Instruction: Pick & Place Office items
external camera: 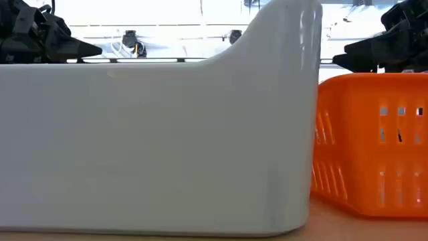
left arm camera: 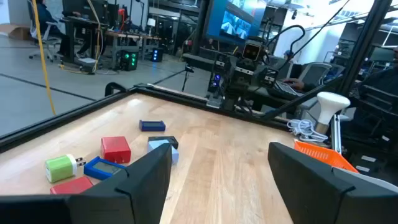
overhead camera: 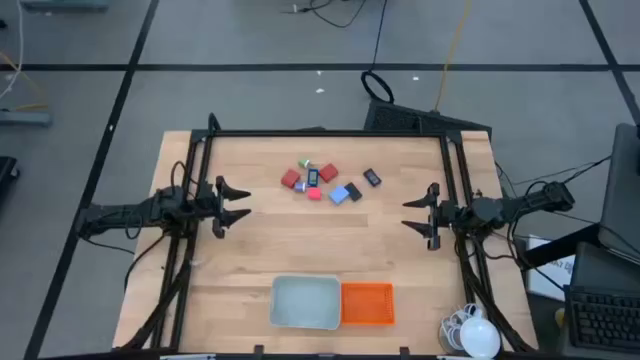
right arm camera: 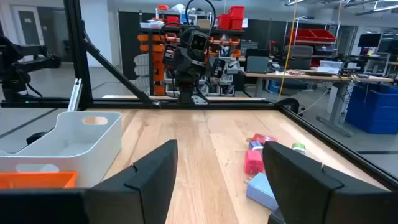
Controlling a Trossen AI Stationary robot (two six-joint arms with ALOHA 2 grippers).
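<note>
Both grippers sit spread open with nothing in them: left gripper [overhead camera: 234,203] at one side of the desk [overhead camera: 250,260], right gripper [overhead camera: 418,214] at the opposite side. The office items [overhead camera: 328,183] are clustered between them, toward the far edge. Grey tray [overhead camera: 305,302] and orange mesh basket [overhead camera: 367,304] touch at the near edge, well apart from the cluster.

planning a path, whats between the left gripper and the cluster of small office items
In the high view, only bare wooden table lies between the open left gripper and the cluster of small coloured office items.
</note>
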